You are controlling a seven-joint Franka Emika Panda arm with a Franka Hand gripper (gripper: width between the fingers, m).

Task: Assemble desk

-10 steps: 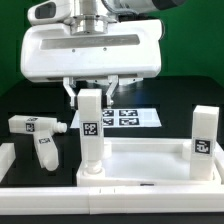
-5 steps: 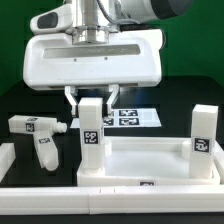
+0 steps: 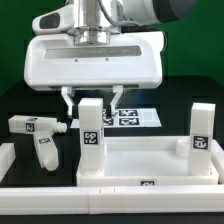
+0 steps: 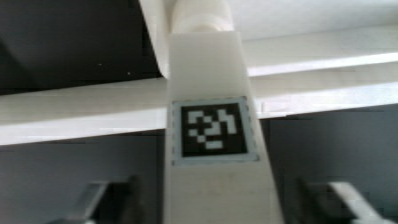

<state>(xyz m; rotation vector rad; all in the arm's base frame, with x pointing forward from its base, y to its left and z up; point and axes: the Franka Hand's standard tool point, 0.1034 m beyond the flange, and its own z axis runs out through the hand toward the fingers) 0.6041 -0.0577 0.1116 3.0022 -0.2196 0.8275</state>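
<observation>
The white desk tabletop panel (image 3: pixel 150 163) lies flat with its rim up. One white tagged leg (image 3: pixel 90 135) stands upright at its corner on the exterior view's left, and a second leg (image 3: pixel 201 134) stands at the corner on the right. My gripper (image 3: pixel 92 98) hangs over the top of the left leg, open, with a finger on each side and a gap to the leg. In the wrist view that leg (image 4: pixel 214 120) runs between the fingers (image 4: pixel 338 198), which stand apart from it; the gripper (image 4: pixel 217 202) holds nothing.
Two loose white legs (image 3: pixel 33 127) (image 3: pixel 43 151) lie on the black table at the exterior view's left. The marker board (image 3: pixel 132 117) lies behind the tabletop. A long white border rail (image 3: pixel 110 200) runs along the front.
The fingers have stayed around the left upright leg, which stays standing. The arm has hardly moved.
</observation>
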